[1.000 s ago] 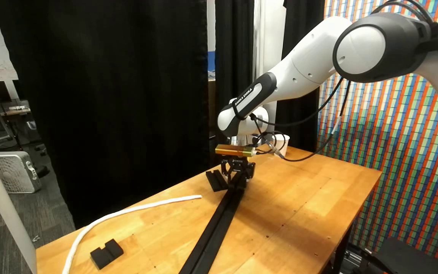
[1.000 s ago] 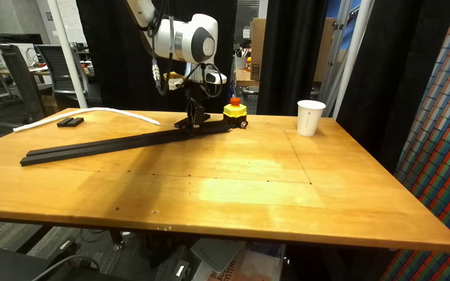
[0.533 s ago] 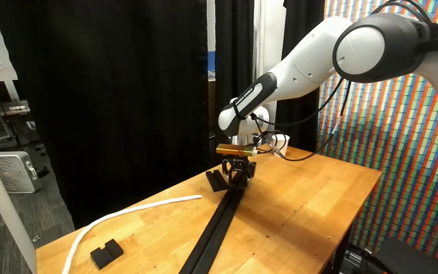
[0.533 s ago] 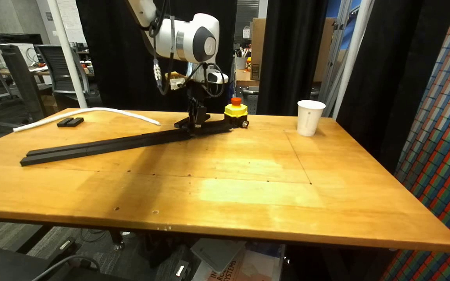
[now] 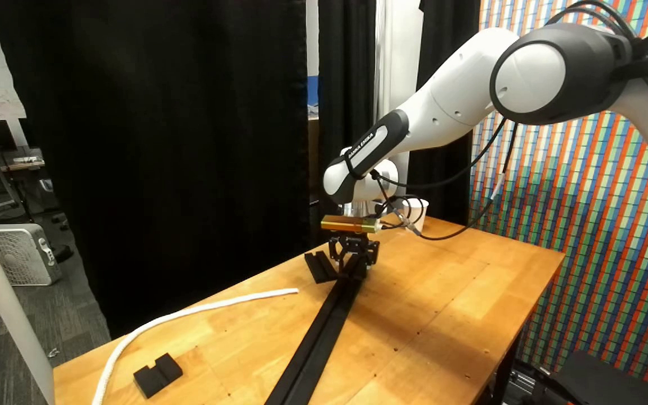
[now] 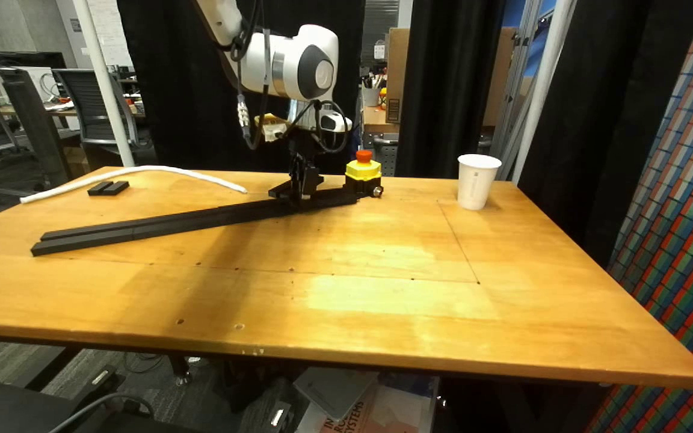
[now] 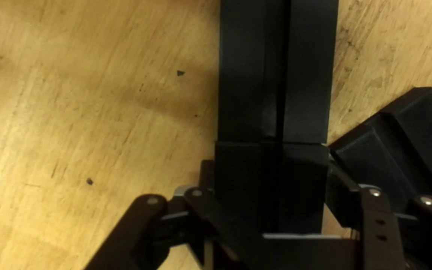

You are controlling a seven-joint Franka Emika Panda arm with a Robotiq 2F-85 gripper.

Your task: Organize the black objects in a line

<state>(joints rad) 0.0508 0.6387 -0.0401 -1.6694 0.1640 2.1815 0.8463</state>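
The black objects lie on the wooden table. Long grooved bars form a straight run in both exterior views. Around a wide grooved black block my gripper is shut, a finger on each side; the lower part of this block is hidden by the gripper in the wrist view. Its end meets the end of a bar, roughly aligned with it. A second black block rests at an angle on the right, close beside the right finger. Apart from these, a short notched block sits far from the gripper.
A yellow button box with a red top stands at the gripper end of the run, very near or touching it. A white rope curves along the curtain side. A white paper cup stands farther along the table.
My gripper and the held block have shifted slightly towards the button box, which has moved a little the same way. The wrist has dipped slightly in the last half second.
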